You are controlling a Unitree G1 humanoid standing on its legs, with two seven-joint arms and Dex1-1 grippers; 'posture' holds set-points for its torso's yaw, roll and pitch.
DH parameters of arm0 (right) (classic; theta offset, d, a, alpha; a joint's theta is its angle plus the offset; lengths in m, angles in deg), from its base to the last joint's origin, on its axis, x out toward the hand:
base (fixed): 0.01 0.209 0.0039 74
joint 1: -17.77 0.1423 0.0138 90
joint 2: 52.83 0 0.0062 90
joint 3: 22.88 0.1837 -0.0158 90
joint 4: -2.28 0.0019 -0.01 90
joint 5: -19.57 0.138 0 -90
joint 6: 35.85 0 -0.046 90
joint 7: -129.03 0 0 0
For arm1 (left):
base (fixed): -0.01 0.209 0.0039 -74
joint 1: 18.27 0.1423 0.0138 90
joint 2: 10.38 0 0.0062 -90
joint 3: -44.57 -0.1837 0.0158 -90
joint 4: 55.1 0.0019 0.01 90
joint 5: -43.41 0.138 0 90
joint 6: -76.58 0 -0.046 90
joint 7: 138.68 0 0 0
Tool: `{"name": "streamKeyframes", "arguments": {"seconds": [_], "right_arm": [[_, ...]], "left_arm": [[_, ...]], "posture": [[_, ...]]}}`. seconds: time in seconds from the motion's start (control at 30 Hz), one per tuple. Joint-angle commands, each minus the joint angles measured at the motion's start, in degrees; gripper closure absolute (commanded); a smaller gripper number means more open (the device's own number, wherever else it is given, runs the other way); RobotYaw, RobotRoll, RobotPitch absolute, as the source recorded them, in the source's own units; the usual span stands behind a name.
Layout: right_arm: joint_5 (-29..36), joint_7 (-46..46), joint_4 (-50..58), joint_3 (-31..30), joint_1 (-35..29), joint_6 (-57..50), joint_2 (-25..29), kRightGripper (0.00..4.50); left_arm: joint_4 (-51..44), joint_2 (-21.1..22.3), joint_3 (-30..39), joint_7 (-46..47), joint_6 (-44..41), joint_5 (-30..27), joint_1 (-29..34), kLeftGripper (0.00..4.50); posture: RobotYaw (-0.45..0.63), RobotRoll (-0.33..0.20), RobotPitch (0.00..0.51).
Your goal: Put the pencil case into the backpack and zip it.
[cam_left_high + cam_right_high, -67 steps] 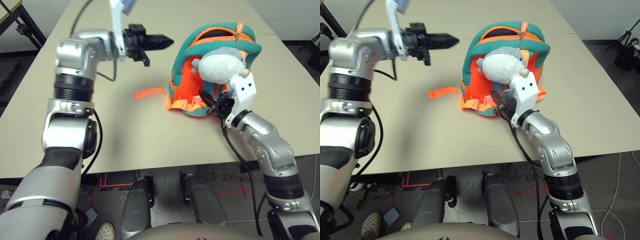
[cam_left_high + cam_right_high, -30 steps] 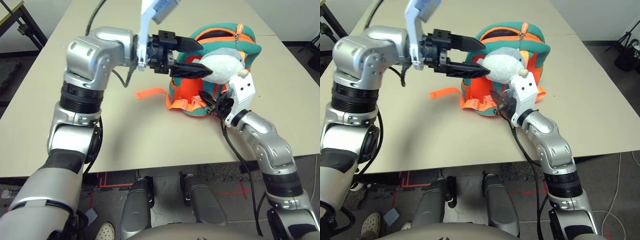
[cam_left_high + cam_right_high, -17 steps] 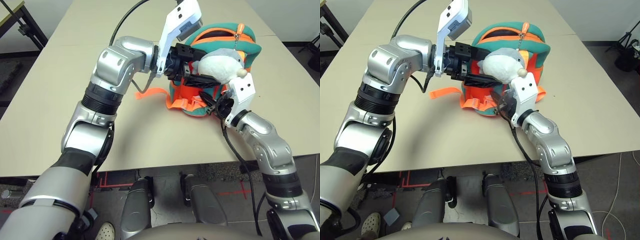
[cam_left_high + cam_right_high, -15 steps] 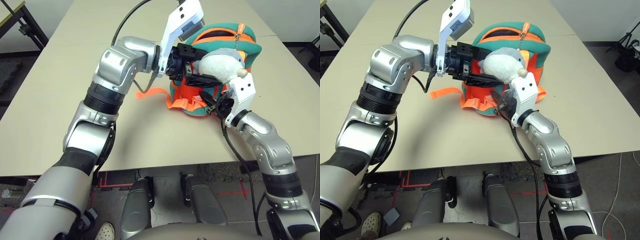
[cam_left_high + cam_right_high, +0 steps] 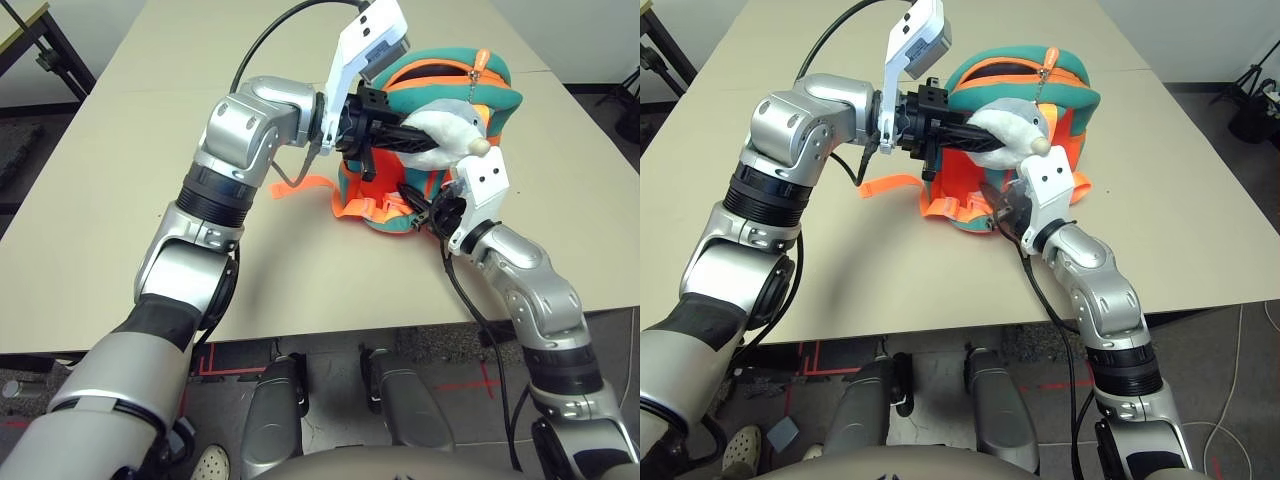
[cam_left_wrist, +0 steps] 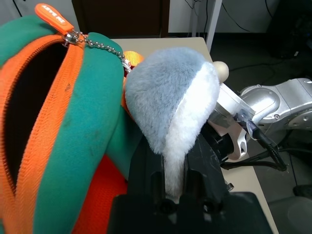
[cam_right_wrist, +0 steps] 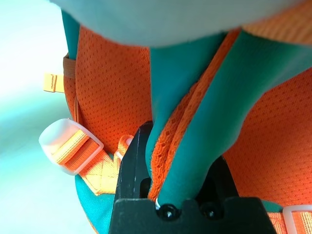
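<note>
The orange backpack [image 5: 500, 95] with teal trim stands upright on the table, its top zipper open onto a dark inside [image 6: 29, 92]. An orange zipper pull [image 6: 52, 13] sits at the top on a bead chain. My left gripper [image 5: 408, 135] comes in from the left and is shut on the white-grey plush toy [image 6: 170, 97] hanging at the bag's front. My right gripper [image 5: 422, 207] is low at the front, shut on a teal strip of the backpack's trim [image 7: 195, 126]. The pencil case is out of view.
A loose orange strap [image 5: 300, 186] lies on the beige table [image 5: 120, 210] left of the bag. Orange webbing with a white buckle [image 7: 68, 146] hangs at the bag's base. The table's front edge runs just below my right wrist.
My left gripper has pushed right onto the plush toy and closed on it, pinching it flatter. The right arm and the backpack have stayed where they were.
</note>
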Motion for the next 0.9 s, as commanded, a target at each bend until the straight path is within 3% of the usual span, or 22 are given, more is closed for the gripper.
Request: {"name": "streamKeyframes", "arguments": {"seconds": [0.03, 0.17, 0.43, 0.7, 0.9], "right_arm": [[-0.54, 0.57, -2.26, -1.75, -1.10, -1.50, -0.21, 3.85], [-0.63, 0.73, -2.79, -2.02, -0.83, -1.22, -0.36, 3.85], [-0.73, 1.09, -4.03, -2.42, -0.15, -0.52, -0.62, 3.85], [-0.79, 1.52, -4.83, -2.63, 0.27, -0.14, -0.60, 3.85], [-0.94, 1.73, -5.36, -3.09, 0.51, 0.14, -0.78, 3.85]], "left_arm": [[0.04, 0.23, 4.13, 0.25, -2.78, -3.14, -1.54, 4.35], [0.86, 2.33, 9.40, 0.32, -5.76, -6.33, -3.83, 4.35], [2.87, 11.24, 13.72, -0.36, -7.47, -7.09, -5.66, 4.35], [1.92, 19.20, 13.96, -1.35, -9.61, -6.93, 0.03, 4.35], [1.37, 21.27, 13.94, -0.35, -10.81, -7.01, 6.99, 4.35]], "posture": [[-0.13, 0.000, 0.169], [-0.12, 0.000, 0.171], [-0.10, 0.000, 0.174], [-0.09, 0.000, 0.179], [-0.08, 0.000, 0.179]]}}
